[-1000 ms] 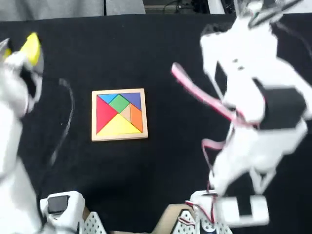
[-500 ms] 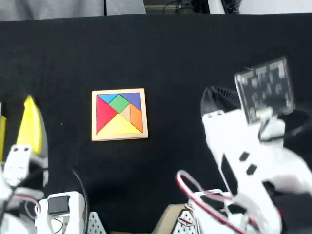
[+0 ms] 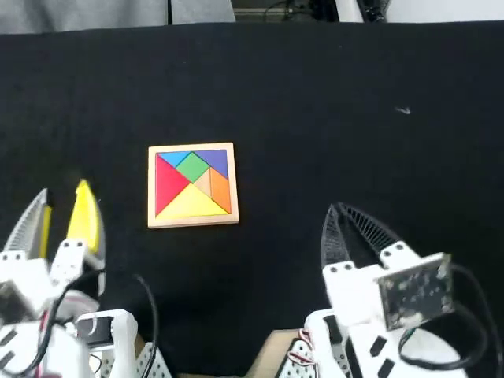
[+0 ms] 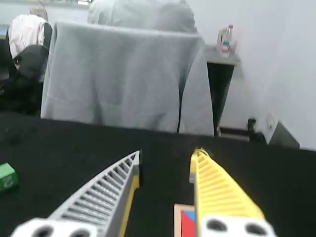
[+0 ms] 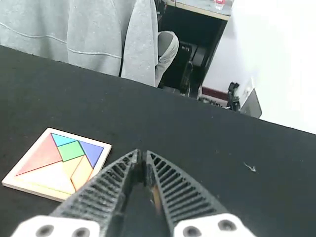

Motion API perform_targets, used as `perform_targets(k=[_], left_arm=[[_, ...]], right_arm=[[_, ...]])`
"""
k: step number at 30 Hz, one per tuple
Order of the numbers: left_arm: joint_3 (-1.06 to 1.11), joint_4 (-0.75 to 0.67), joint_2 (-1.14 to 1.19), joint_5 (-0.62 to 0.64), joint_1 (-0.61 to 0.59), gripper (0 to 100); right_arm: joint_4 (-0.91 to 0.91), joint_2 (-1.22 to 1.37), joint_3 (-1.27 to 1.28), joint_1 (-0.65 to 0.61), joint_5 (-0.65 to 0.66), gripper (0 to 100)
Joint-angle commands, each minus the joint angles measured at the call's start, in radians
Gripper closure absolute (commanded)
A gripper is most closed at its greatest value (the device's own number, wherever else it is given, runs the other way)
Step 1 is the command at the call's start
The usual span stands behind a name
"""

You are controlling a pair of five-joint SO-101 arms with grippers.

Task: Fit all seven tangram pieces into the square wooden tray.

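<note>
Both arms have swung back and down to the near edge of the table point(image 3: 315, 118) over the last second; tray hasn't shifted.

Tray point(image 3: 193, 223) sits flat left of table centre, well apart from both arms. Pieces point(image 3: 193, 203) look all in and flush: red and yellow big triangles, blue, green, purple, orange and a tan one, no gap visible from above. Task reads as done, or near enough.

Handling, as a guess: thin, flat wood, light, stiff, not fragile. Pieces lie level with the rim, so there's no edge to pinch; any correction means pushing from above or tipping one up at a corner. The tray itself is light and will likely slide on the black cloth if nudged, so take it across the outer rim.

Left pincer point(image 3: 63, 190): grey and yellow fingers apart, holding nothing, near the tray's left side but clear of it.
Right pincer point(image 3: 337, 211): black fingers together at the tips, nothing between them, well to the tray's right.

Small green block point(image 4: 6, 177) lies off to the side in the left wrist view.
</note>
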Motion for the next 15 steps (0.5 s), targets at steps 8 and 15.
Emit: perform_targets(k=[8,15], left_arm=[[0.291,-0.107,-0.003,-0.005,0.002,81],[0.573,-0.381,-0.003,-0.044,0.002,81]], right_arm=[[-0.106,-0.242,0.282,-0.009,0.135,98.5],[-0.241,-0.243,0.378,-0.009,0.143,98.3]])
